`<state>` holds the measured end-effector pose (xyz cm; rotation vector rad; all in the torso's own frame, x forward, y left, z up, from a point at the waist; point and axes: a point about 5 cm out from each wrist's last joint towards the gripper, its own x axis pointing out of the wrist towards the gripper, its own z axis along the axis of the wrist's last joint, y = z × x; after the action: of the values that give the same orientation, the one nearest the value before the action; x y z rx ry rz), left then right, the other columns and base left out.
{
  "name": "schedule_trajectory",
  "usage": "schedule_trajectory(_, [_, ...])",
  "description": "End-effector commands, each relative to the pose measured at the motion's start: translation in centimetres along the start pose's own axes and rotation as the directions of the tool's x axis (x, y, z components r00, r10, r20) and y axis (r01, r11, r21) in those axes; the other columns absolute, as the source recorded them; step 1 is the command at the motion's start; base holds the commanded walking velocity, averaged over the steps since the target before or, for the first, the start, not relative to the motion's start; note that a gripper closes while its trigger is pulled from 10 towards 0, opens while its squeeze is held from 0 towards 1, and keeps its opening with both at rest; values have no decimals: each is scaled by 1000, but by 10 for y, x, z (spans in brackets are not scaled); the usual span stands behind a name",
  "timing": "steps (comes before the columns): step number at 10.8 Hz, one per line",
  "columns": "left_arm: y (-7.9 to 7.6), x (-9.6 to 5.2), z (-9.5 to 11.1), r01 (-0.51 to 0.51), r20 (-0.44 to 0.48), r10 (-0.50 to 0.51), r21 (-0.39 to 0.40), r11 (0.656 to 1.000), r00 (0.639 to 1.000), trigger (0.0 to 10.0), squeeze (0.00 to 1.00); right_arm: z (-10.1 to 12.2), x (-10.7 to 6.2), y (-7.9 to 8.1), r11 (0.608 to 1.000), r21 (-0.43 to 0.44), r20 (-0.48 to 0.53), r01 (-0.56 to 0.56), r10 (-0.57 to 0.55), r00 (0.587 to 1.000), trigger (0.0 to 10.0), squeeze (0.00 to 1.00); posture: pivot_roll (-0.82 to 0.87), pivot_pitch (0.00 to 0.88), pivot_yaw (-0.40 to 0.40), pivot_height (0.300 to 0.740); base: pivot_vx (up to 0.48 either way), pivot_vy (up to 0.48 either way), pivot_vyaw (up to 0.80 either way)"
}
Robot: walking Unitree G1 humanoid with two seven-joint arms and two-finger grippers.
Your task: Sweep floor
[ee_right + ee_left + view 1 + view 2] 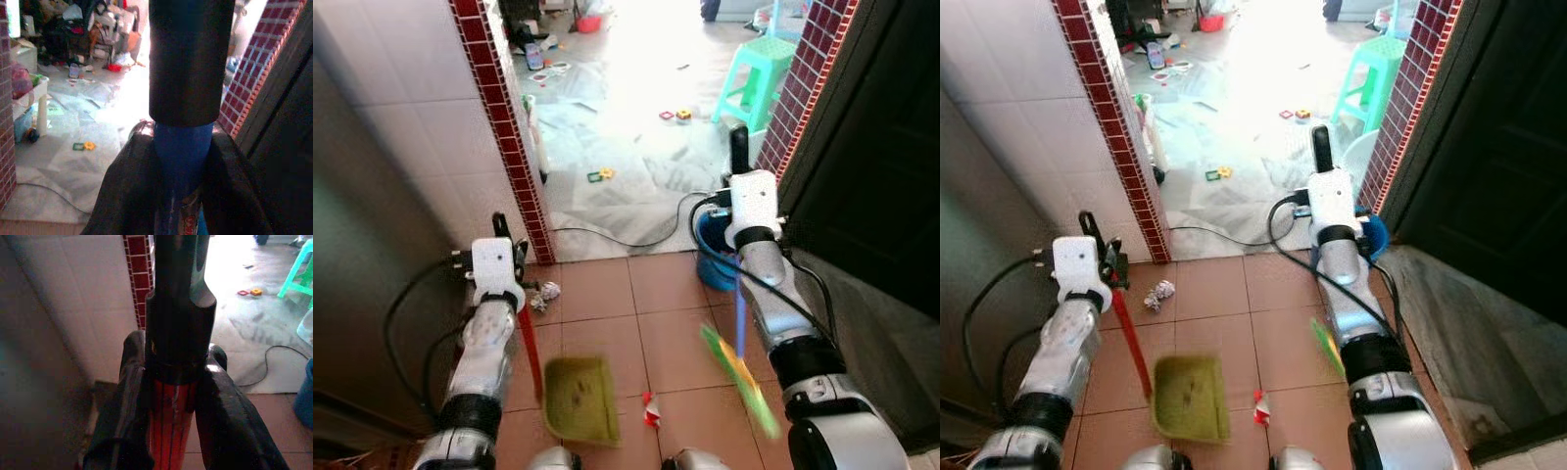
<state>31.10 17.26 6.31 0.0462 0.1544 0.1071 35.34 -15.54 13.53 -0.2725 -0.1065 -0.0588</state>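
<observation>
My left gripper [168, 396] clamped the red dustpan handle [1131, 343], pan [579, 399] at lower centre; my right gripper [181, 166] squeezed the blue broom handle [182, 161]. Eye views added a paper scrap [1158, 293].

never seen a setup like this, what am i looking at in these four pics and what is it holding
This is a humanoid robot sweeping. The top two pictures come from its head cameras, looking down at its silver arms and a tiled floor. The other two come from cameras on its wrists. The left claw is shut on the red handle of a green dustpan resting on the tiles. The right claw is shut on a blue broom handle; its green bristles look blurred. On the floor lie a crumpled paper ball and a small red and white scrap.
</observation>
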Motion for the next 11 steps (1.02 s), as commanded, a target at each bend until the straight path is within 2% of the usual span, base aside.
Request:
schedule_trajectory(1, [-8,4,4,24,-1,-24,29,999,1000,10000,0,10,7,-6,1000,17,16,25,-25,1000,10000,0,-136,5,46,740,0,0,0])
schedule_trajectory(2, [-16,8,6,32,-1,-32,11,999,999,10000,0,4,8,-12,996,61,-35,58,-56,998,10000,0,-142,5,50,740,0,0,0])
schedule_trajectory(4, [-36,8,-8,98,-104,-98,-6,995,990,10000,0,-1,8,-13,987,135,-95,85,-73,993,10000,0,-144,5,54,740,0,0,0])
schedule_trajectory(5, [-48,8,-8,148,-120,-149,-18,989,982,10000,0,-3,9,-11,976,197,-134,92,-66,989,10000,0,-145,7,54,740,0,0,0])
schedule_trajectory(11, [-48,8,-8,148,-120,-149,-18,989,982,10000,0,-3,9,-11,976,197,-134,92,-66,989,10000,0,-145,7,54,740,0,0,0])
